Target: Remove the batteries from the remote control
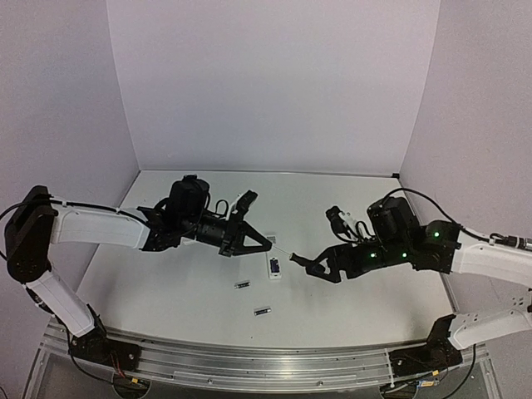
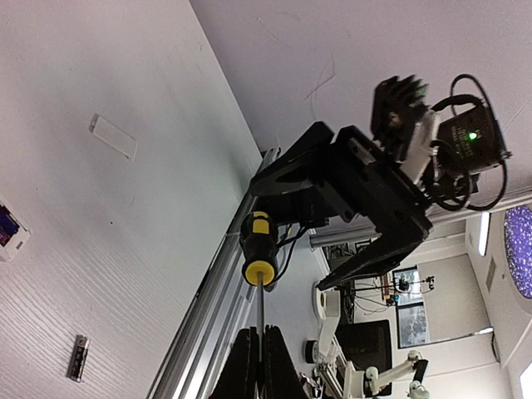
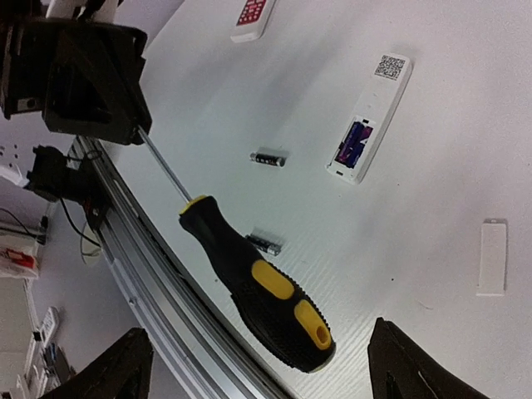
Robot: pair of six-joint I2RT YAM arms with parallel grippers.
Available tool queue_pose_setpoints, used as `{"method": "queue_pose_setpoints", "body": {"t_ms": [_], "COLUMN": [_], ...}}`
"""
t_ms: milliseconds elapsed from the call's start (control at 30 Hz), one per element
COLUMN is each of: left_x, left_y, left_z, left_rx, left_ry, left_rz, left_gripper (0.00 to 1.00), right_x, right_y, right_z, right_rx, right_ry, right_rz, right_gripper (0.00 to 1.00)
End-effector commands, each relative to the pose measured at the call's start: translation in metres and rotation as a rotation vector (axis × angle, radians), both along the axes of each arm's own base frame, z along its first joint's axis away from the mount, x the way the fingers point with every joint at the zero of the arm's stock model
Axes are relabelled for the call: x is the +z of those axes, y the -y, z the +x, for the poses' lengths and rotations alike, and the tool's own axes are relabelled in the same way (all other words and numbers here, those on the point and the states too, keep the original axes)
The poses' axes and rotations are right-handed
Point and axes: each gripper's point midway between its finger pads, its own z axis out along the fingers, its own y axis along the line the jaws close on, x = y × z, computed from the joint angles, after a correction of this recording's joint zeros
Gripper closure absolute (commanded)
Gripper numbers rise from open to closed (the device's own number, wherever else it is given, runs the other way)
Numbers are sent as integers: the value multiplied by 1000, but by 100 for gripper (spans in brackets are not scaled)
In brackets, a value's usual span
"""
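A slim white plastic remote control [image 3: 366, 116] lies back-up on the white table [image 3: 449, 166]. Its battery bay is uncovered and shows blue-purple inside, with a square code sticker at the far end. Two small dark cylindrical batteries with pale ends lie on their sides nearby, clear of the remote: one battery [image 3: 268, 158] closer to it, the other battery [image 3: 266, 243] farther off.
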Motion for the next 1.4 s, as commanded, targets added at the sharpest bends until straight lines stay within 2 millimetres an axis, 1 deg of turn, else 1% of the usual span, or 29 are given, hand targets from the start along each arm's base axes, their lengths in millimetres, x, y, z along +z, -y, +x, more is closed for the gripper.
{"method": "queue_pose_setpoints", "body": {"t_ms": [0, 67, 167, 333, 500, 567, 700, 833, 1000, 1167, 1233, 1267, 1333, 1367], "left_x": [49, 57, 62, 64, 70, 70, 69, 68, 66, 61, 59, 59, 58, 57], "left_y": [-13, -15, -15, -16, -20, -21, -22, -20, -18, -17, -17, -17, -17, -17], "left_z": [14, 11, 5, 3, -3, -4, -1, 3, 3, 3, 3, 3, 3, 3], "left_rx": [87, 71, 37, 31, 20, 20, 42, 54, 42, 40, 40, 39, 35, 37], "left_ry": [136, 142, 124, 119, 116, 112, 110, 109, 103, 91, 91, 93, 97, 100], "left_rz": [-159, -206, -243, -256, -281, -276, -270, -269, -269, -259, -255, -253, -247, -240], "left_gripper": [100, 100, 100, 100, 100, 100, 100, 100, 100, 100, 100, 100, 100, 100], "right_x": [29, 39, 47, 68, 73, 80, 91, 100, 103, 106, 105, 105, 104, 103], "right_y": [-16, -24, -34, -48, -52, -54, -56, -59, -62, -64, -64, -63, -62, -60], "right_z": [13, 13, 14, 16, 21, 21, 18, 15, 15, 16, 16, 16, 17, 17], "right_rx": [-130, -118, -101, -65, -68, -57, -34, -7, 2, 13, 11, 9, 4, -3], "right_ry": [-26, -35, -48, -46, -37, -27, -17, -39, -44, -40, -32, -29, -13, -5], "right_rz": [297, 380, 475, 617, 647, 664, 702, 745, 766, 771, 770, 769, 764, 761], "right_gripper": [14, 14, 14, 16, 20, 22, 30, 35, 43, 55, 65, 72, 82, 89]}}
